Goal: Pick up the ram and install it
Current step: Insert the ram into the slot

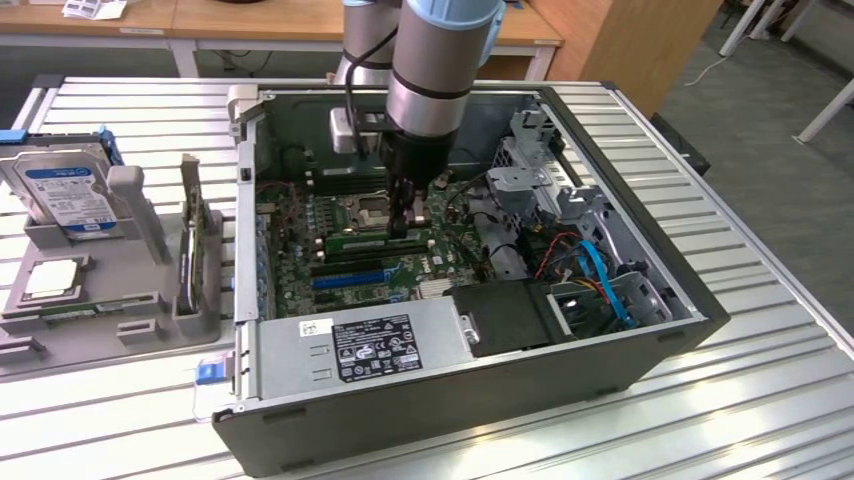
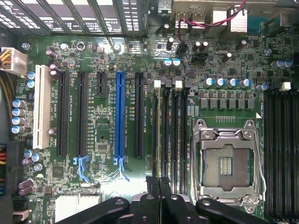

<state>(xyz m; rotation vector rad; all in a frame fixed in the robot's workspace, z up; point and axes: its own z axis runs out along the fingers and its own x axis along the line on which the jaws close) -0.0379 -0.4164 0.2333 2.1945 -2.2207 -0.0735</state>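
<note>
Ram stick (image 1: 358,243) is standing on edge over the memory slots (image 2: 175,140) of the motherboard (image 1: 300,272) inside the open computer case (image 1: 534,390), with the narrowly closed end effector (image 1: 404,228) pinching its top.

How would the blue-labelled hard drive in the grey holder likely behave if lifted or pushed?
The hard drive looks like a rigid metal slab, so it is probably stiff and heavy for its size. Its smooth casing may be slippery. Because it stands on edge in the grey holder, it could tip if pushed sideways.
</note>
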